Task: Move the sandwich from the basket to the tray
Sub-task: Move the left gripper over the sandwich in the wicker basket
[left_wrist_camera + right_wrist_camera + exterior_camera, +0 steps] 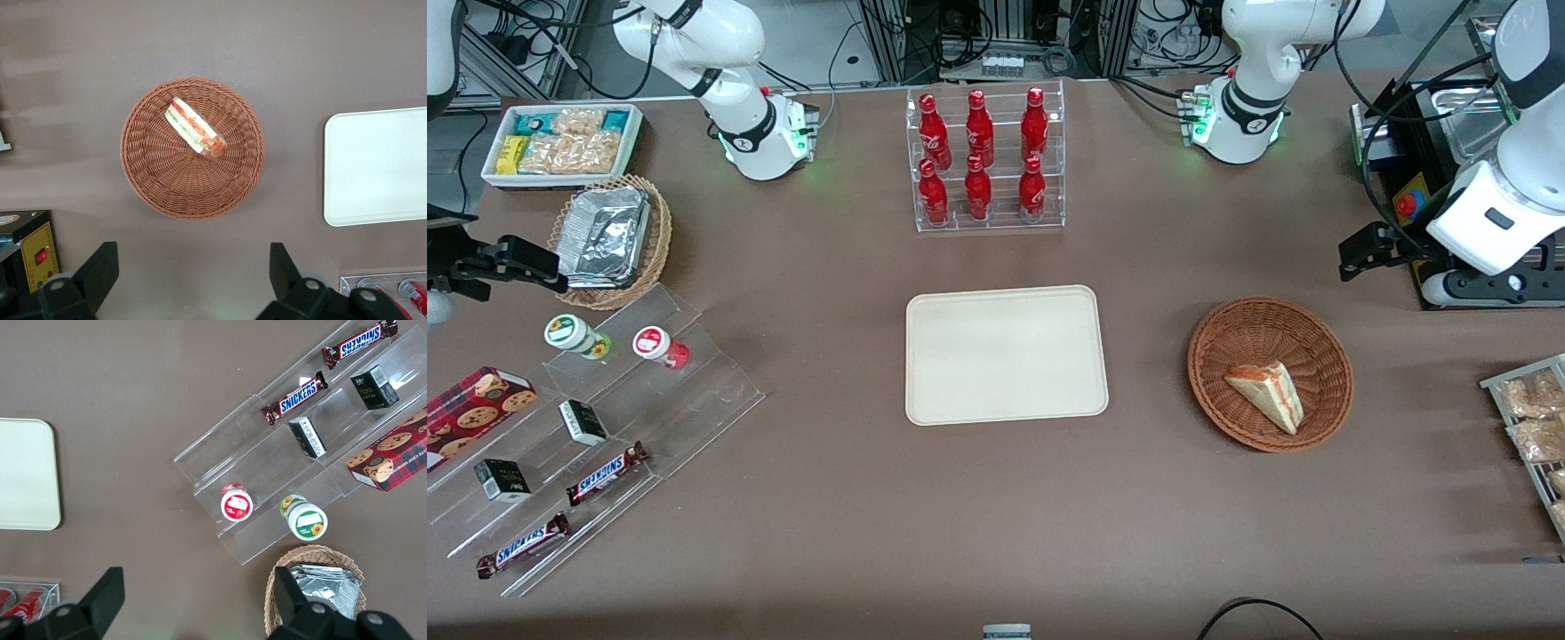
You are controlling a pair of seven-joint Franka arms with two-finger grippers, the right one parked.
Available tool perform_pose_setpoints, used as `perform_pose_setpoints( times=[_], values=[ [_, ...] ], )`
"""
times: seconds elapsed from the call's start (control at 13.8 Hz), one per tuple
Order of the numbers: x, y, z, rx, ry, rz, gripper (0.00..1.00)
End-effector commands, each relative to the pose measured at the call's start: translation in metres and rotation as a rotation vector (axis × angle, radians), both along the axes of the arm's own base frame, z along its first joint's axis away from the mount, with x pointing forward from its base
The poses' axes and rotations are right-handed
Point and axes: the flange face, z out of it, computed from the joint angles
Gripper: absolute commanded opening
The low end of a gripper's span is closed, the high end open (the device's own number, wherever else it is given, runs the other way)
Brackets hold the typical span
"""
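The sandwich (1267,394), a pale bread wedge with orange-red and green filling, lies in the round reddish-brown wicker basket (1218,329). Both also show in the left wrist view: the sandwich (195,127) and the basket (167,180). The cream-beige tray (1006,354) lies flat and bare beside the basket, toward the parked arm's end; its edge shows in the left wrist view (373,167). My left gripper (1353,258) hangs in the air, farther from the front camera than the basket. It is open and empty (192,267), with fingers (100,267) wide apart.
A clear rack of red bottles (983,160) stands farther from the front camera than the tray. A black box with a red button (1405,204) and a rack of bagged snacks (1529,418) sit at the working arm's end. Acrylic steps with snacks (596,427) lie at the parked arm's end.
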Motion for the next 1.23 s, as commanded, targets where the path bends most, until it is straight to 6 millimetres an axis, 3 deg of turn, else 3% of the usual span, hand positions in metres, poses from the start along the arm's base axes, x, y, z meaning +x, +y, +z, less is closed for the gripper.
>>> perform_pose_setpoints(
  times=[0.0,0.07,0.29,0.65,1.16],
  values=[
    [0.006,0.003,0.005,-0.001,0.008,-0.008,1.0],
    [0.008,0.002,0.006,-0.005,0.004,-0.006,1.0],
    [0.014,0.004,-0.017,0.006,0.044,-0.001,1.0],
    [0.022,0.002,-0.081,0.012,0.047,0.05,1.0],
    [0.021,-0.002,-0.17,-0.002,-0.069,0.347,1.0]
  ],
)
